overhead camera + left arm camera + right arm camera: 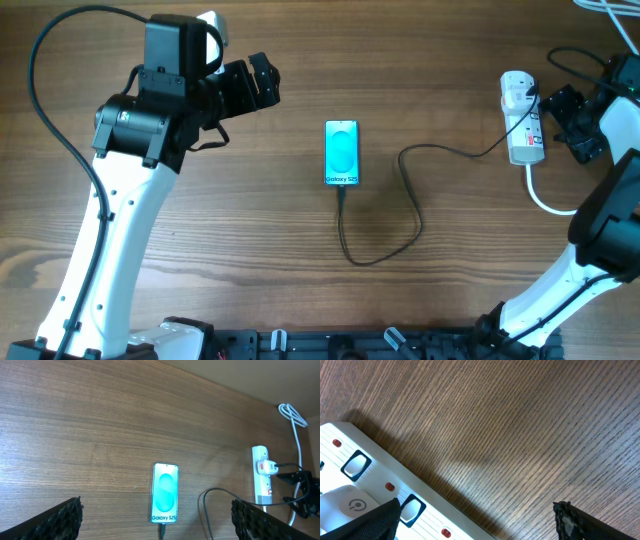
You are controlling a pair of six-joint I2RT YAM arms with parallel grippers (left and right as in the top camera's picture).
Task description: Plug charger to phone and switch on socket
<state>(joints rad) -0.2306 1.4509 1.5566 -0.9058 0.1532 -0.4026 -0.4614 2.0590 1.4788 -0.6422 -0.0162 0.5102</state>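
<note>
Wood-grain tabletop (250,220) is seen right across, with the phone (341,153) laid flat at its middle, screen lit cyan. The charger (405,215) is traced from the phone's lower end, round a loose loop and off to the socket (525,140) near the right edge, where a white plug (518,92) is seated. Whether the connector tip is fully home in the phone cannot be settled from above. In the left wrist view it looks to be touching the port, and no more can be said.

The left hand (262,85) is held wide open, nothing gripped, well apart from the phone. The right hand (563,124) is spread fully too, nothing held, just beside the socket. Rocker switches (356,465) and small red marks are shown close up in the right wrist view.

Now the dangers. Two rockers are set near one another, so the wrong one could be pressed if a finger is brought down off line. The socket looks light and is not fastened, so a sideways push could slide it rather than tip the switch. If it is slid, the charger could be pulled taut and the phone dragged, or the tip drawn out. The cable near the socket could also be snagged by an open finger.
</note>
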